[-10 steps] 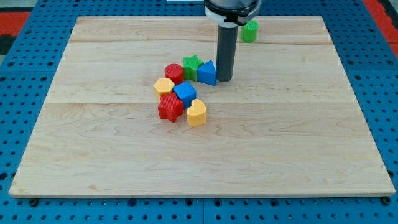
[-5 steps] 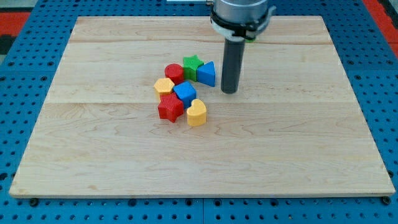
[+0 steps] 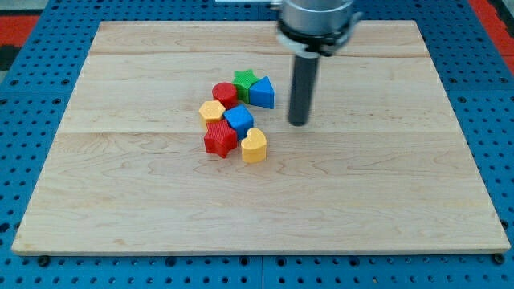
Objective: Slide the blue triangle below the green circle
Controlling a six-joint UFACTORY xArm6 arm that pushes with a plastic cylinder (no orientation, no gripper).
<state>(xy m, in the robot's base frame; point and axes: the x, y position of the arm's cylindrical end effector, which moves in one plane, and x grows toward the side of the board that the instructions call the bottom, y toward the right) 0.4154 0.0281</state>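
Observation:
The blue triangle [image 3: 263,93] lies at the upper right of a cluster of blocks near the board's middle, touching the green star [image 3: 245,82]. My tip [image 3: 298,123] stands on the board a short way to the right of and slightly below the blue triangle, apart from it. The green circle does not show; the arm's body covers the spot near the view's top where it stood.
The cluster also holds a red circle [image 3: 224,94], a yellow hexagon [image 3: 211,110], a blue block [image 3: 238,120], a red star [image 3: 219,139] and a yellow heart [image 3: 254,145]. The wooden board [image 3: 385,177] lies on a blue pegboard.
My tip has moved right and down, away from the blue triangle's right side. The blue triangle and green star shifted slightly left and up. The arm now hides the green circle.

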